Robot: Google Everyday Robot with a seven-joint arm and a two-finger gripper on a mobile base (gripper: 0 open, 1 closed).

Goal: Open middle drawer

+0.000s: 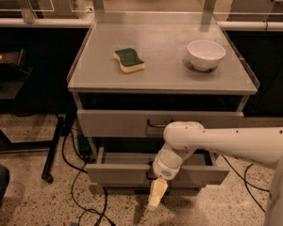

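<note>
The middle drawer (118,175) is a wide grey metal drawer and stands pulled out from the cabinet, its inside showing behind the flat front. Its small dark handle (149,175) sits at the centre, partly covered by my arm. My gripper (156,195) is cream coloured and points downward. It hangs just below the front's lower edge, under the handle. My white arm (226,142) reaches in from the right across the drawer.
The drawer above (113,122) is closed and has a dark handle. A green and yellow sponge (129,60) and a white bowl (206,54) sit on the cabinet top (165,74). Cables (80,192) lie on the floor, and a black table leg (52,149) stands at the left.
</note>
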